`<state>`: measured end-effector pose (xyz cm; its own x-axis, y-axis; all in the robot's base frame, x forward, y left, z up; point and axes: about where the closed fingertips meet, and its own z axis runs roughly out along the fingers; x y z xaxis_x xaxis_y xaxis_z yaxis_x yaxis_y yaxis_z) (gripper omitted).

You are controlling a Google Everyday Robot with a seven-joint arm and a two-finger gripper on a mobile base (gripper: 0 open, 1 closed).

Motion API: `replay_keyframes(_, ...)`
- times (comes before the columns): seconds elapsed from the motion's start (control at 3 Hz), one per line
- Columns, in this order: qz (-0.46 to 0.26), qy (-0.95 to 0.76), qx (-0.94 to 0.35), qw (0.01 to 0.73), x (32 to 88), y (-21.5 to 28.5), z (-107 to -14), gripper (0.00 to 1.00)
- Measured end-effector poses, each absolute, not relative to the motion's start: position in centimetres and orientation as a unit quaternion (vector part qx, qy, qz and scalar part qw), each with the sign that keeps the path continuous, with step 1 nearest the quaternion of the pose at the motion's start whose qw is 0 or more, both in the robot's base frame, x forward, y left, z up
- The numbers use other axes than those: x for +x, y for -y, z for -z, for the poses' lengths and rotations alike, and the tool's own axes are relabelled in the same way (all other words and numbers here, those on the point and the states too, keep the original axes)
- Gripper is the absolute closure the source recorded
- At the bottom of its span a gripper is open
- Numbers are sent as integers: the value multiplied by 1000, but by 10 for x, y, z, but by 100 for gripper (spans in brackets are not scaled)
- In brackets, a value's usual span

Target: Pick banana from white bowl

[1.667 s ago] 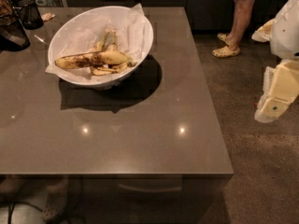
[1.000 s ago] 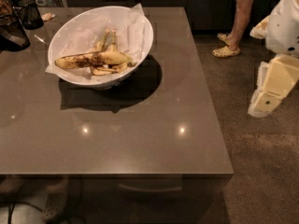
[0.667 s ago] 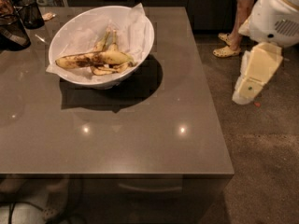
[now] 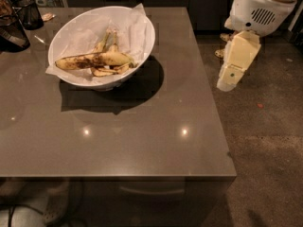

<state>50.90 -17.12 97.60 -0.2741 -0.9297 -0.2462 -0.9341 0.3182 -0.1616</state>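
The banana (image 4: pixel 94 60), yellow with heavy brown-black blotches and loose peel strips, lies across the inside of the white bowl (image 4: pixel 147 38). The bowl stands on the far left part of the grey-brown table (image 4: pixel 142 131) and is lined with white paper. My gripper (image 4: pixel 233 65), cream-coloured, hangs below the white arm housing (image 4: pixel 260 8) at the upper right. It is off the table's right edge, over the floor, well to the right of the bowl. It holds nothing that I can see.
A small dark cup (image 4: pixel 31 13) and a dark object (image 4: pixel 10 32) stand at the table's far left corner. Dark cabinets run along the back. Speckled floor (image 4: pixel 265 141) lies to the right of the table.
The arm and gripper have moved left, from the frame's right edge toward the table's right side. The bowl and banana have not moved.
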Motion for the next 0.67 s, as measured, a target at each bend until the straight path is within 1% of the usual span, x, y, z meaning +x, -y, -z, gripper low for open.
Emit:
replay_keyframes(0.33, -8, -798, -584, 149, 509, 171, -976, 0)
replay_keyframes(0.67, -9, -779, -613, 132, 526, 136, -976, 0)
